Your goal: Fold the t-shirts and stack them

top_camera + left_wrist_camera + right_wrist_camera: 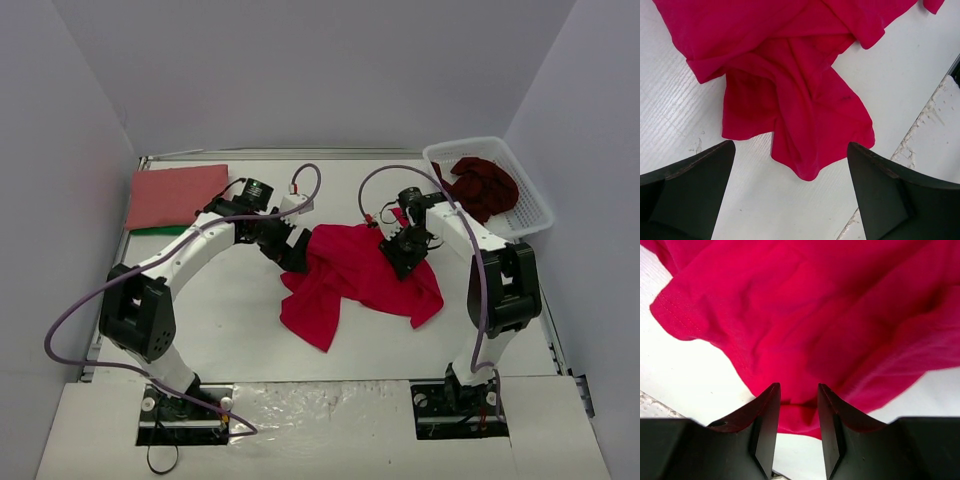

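A bright crimson t-shirt (355, 275) lies crumpled in the middle of the table. My left gripper (293, 255) hovers at its left edge, open wide; in the left wrist view (791, 150) a hanging corner of the shirt (790, 75) sits just ahead of the fingers, untouched. My right gripper (405, 255) is low over the shirt's upper right part. Its jaws (799, 387) stand a little apart astride a fold of the shirt (815, 315), not pinching it. A salmon-red t-shirt (178, 195) lies folded flat at the back left. A dark maroon t-shirt (485, 185) is bunched in the basket.
The white lattice basket (530, 215) stands at the back right corner. A green strip (155, 230) shows under the near edge of the folded shirt. Grey walls close in the table on three sides.
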Controlling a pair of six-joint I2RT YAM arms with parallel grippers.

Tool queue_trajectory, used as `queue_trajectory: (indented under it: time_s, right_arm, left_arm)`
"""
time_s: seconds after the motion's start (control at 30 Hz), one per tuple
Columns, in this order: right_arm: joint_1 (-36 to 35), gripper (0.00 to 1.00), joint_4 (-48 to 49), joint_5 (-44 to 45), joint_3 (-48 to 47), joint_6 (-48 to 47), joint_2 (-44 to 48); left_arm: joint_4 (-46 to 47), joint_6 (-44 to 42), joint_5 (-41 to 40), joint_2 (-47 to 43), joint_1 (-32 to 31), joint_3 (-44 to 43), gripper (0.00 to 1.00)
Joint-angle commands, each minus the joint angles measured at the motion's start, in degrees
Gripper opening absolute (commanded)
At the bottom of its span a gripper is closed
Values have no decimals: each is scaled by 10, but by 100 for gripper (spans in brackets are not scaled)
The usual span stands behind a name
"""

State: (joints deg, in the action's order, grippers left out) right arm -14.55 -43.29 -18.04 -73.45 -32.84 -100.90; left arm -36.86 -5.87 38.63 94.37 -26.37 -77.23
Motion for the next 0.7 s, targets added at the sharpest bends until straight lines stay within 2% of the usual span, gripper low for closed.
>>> queue_trajectory:
  time_s: [0.0,0.23,0.67]
  right_arm:
    - [-14,32,-33,10,13,-8,-11]
    - [-14,46,-13,41,23,2,-26]
    - [-14,49,9,72,42,14,-55]
  left_arm:
    - [11,2,-7,-36,10,0,94]
    - [14,2,-4,-45,13,5,94]
    - [24,2,7,-62,19,22,94]
